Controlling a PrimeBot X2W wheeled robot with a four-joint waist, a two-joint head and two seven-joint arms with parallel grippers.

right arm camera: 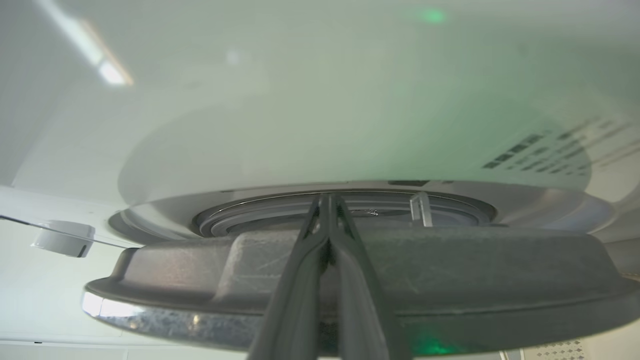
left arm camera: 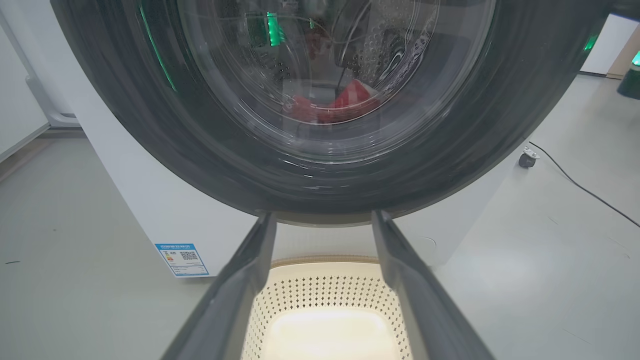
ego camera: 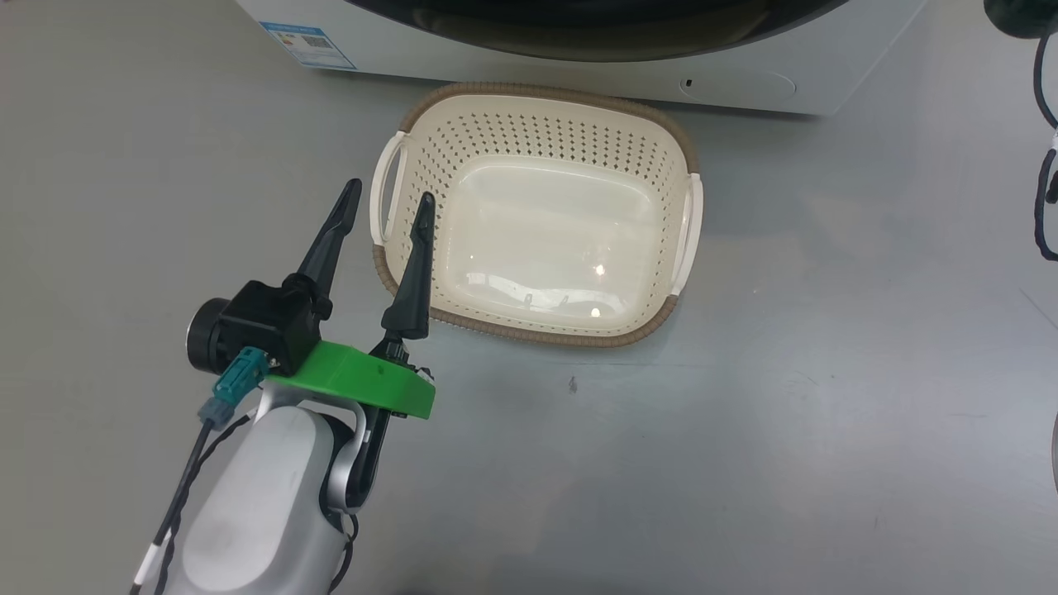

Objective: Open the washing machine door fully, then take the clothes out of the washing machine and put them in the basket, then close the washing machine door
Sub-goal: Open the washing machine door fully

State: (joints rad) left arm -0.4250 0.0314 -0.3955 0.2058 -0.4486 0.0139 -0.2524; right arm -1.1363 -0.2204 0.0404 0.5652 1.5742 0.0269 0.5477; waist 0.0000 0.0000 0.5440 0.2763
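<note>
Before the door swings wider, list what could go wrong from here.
1. The right pincer is shut, with just its tips at the gap between the washing machine door and the washing machine; they may slip off and the door could swing back.
2. The open left pincer hangs beside the basket handle; a careless move might knock the basket away from the machine's front.

L gripper [ego camera: 391,192]: 2 long tapered blk fingers [ego camera: 329,244] | mount [ego camera: 364,382] was bright green plastic | cam housing [ego camera: 256,326]: blk, round end | connector [ego camera: 235,387]: teal | cable [ego camera: 178,504]: blk, white band | forearm [ego camera: 248,496]: smooth silver-grey shell | R gripper [right arm camera: 326,200]: fingers were matte dk grey
</note>
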